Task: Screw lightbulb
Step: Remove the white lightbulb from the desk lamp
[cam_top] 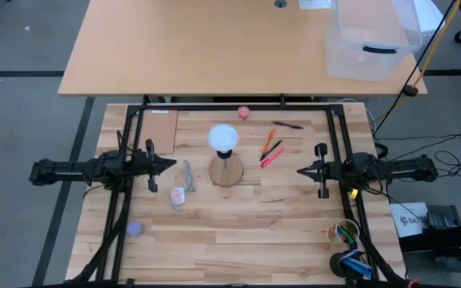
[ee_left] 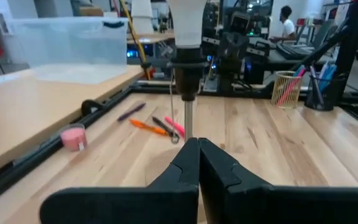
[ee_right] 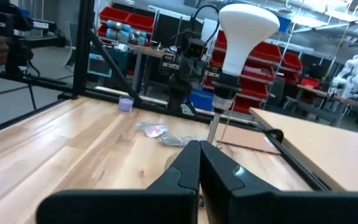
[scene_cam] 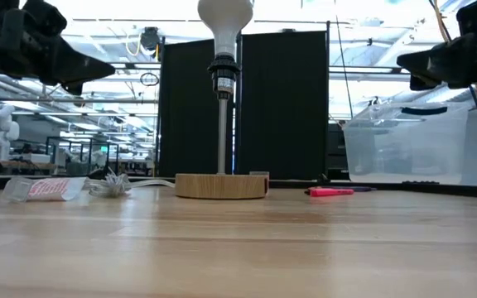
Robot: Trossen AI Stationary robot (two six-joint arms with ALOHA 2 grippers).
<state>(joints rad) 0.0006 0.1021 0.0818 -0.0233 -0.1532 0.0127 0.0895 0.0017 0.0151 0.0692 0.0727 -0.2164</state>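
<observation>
Both grippers flank the socketed lightbulb (cam_top: 222, 138), well apart.

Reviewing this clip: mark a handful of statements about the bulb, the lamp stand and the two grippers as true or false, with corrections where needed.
1. The lightbulb sits in the socket on top of the post of the wooden base. True.
2. The left gripper is clamped around the bulb. False: it is shut on nothing, off to the left of the stand.
3. The right gripper is shut and clear of the stand. True.
4. The pink marker lies left of the base in the high view. False: it lies to its right.
5. The bulb lies on its side on the table. False: it stands upright.
</observation>
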